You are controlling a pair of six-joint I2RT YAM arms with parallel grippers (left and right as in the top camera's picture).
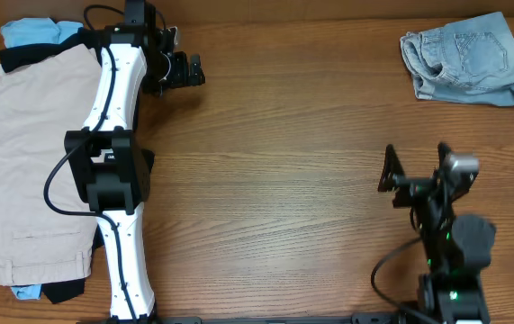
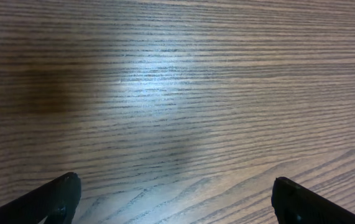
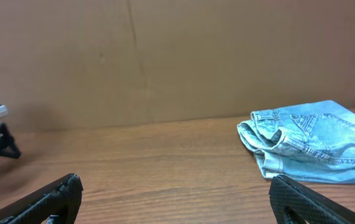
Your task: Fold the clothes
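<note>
The denim shorts (image 1: 465,56) lay in a compact bundle at the far right corner of the worktop (image 1: 284,180), well apart from both arms; they looked already folded, though loosely. The other clothes sat in a stack at the left edge; a beige garment (image 1: 31,162) was on top, with a black one (image 1: 22,56) and a sky-blue one (image 1: 30,34) showing beneath it. The left arm (image 1: 117,108) stretched along the stack's right side; the left jaws stood wide open over bare wood, holding nothing. The right arm (image 1: 450,243) sat near the front right; the right jaws were likewise wide open and empty, facing the far side with the shorts ahead and to the right. This read as a pause between garments. The next move probably called for the left jaws to swing back to the stack, pinch only the beige top layer, and draw it to the open middle for spreading; catching the layers beneath was the risk.
</note>
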